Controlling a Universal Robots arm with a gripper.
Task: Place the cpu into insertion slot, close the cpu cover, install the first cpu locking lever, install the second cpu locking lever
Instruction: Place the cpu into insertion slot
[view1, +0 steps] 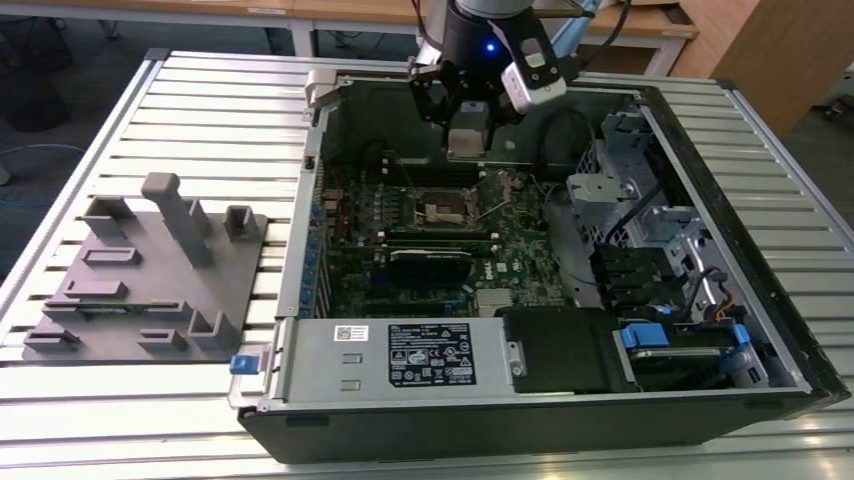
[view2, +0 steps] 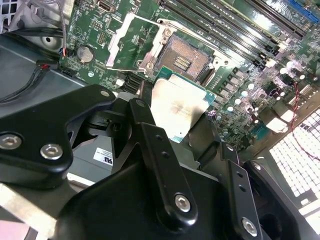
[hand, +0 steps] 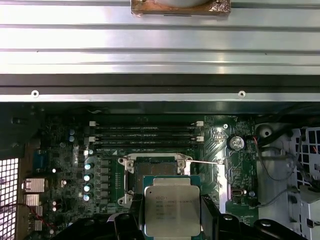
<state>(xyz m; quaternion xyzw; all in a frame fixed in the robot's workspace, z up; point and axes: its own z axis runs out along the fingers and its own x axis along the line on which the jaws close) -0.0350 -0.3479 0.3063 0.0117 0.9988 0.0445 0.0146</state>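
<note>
My gripper (view1: 467, 140) is shut on the cpu (view1: 466, 142), a flat silver-grey square chip, and holds it by two opposite edges. It hangs above the green motherboard, toward the far wall of the open computer case. The insertion slot (view1: 447, 208) lies below and a little nearer than the chip, uncovered, with its dark contact field showing in the second wrist view (view2: 187, 60). The cpu cover (view2: 131, 44), a silvery windowed frame, is swung open beside the slot. In the first wrist view the cpu (hand: 172, 210) hides the near part of the insertion slot (hand: 155, 167), with black fingers (hand: 131, 220) on both sides.
The case walls (view1: 310, 200) enclose the board. Long memory slots (hand: 145, 132) run beside the socket. A grey power supply (view1: 400, 355) sits at the near end, with a drive cage and cables (view1: 641, 230) at the exterior view's right. A grey fixture plate (view1: 147, 280) lies outside at the left.
</note>
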